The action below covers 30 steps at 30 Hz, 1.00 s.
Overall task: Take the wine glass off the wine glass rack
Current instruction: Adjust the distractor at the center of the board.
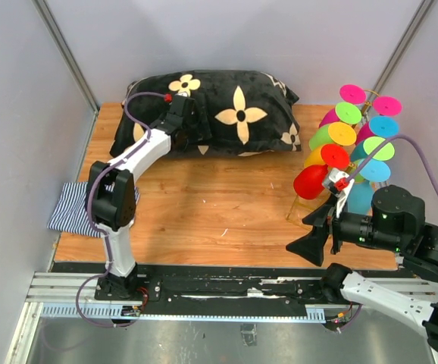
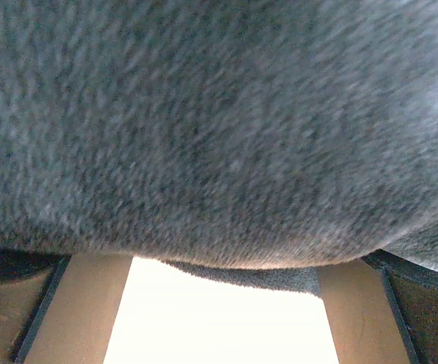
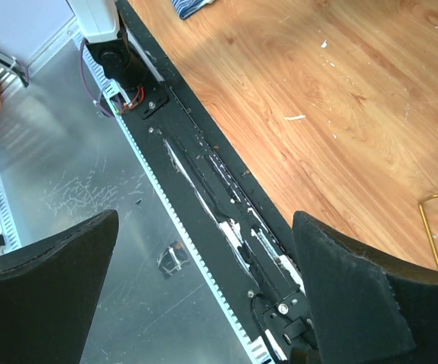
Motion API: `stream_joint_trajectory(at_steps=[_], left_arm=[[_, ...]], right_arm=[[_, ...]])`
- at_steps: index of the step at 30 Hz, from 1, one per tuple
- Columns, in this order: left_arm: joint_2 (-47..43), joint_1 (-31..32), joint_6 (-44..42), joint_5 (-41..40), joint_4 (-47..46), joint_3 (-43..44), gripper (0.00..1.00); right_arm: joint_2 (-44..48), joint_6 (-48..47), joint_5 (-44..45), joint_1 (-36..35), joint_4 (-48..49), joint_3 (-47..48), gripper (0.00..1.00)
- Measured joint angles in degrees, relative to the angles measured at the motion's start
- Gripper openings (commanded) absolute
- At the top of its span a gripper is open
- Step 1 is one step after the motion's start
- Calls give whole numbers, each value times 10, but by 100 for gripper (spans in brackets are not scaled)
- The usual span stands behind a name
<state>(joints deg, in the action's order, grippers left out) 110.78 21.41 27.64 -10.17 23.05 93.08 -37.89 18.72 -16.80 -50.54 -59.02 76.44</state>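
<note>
Fingers (image 3: 355, 296) spread on both: left gripper (image 1: 183, 120) against flowered pillow (image 1: 234, 91), right gripper (image 1: 317, 231) near wine glass rack (image 3: 427, 227).

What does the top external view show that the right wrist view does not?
Only the top external view shows the coloured wine glasses and the black flowered pillow. Only the right wrist view shows the right gripper from inside: fingers wide apart, nothing between them. Both show the wooden table, the striped cloth and a base corner of the gold wine glass rack.
</note>
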Motion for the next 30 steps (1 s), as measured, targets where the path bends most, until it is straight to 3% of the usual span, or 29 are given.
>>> stream_joint_trajectory(at_steps=[2, 8, 16, 21, 25, 30], left_arm=[[-12, 1, 22, 9, -15, -29, 100], [-136, 14, 65, 31, -116, -233, 100], [-308, 24, 71, 95, -202, -365, 100], [-409, 120, 75, 136, -296, -475, 100], [-397, 205, 89, 157, -381, -542, 100], [-275, 215, 82, 136, -395, -503, 100]], right_arm=[[12, 6, 3, 0, -1, -2, 98], [24, 10, -17, 0, -10, -3, 98], [-5, 9, -27, 0, -40, -44, 98], [1, 8, 6, 0, -30, -49, 98], [16, 8, 28, 0, -11, -46, 98], [27, 10, 53, 0, 4, -38, 98]])
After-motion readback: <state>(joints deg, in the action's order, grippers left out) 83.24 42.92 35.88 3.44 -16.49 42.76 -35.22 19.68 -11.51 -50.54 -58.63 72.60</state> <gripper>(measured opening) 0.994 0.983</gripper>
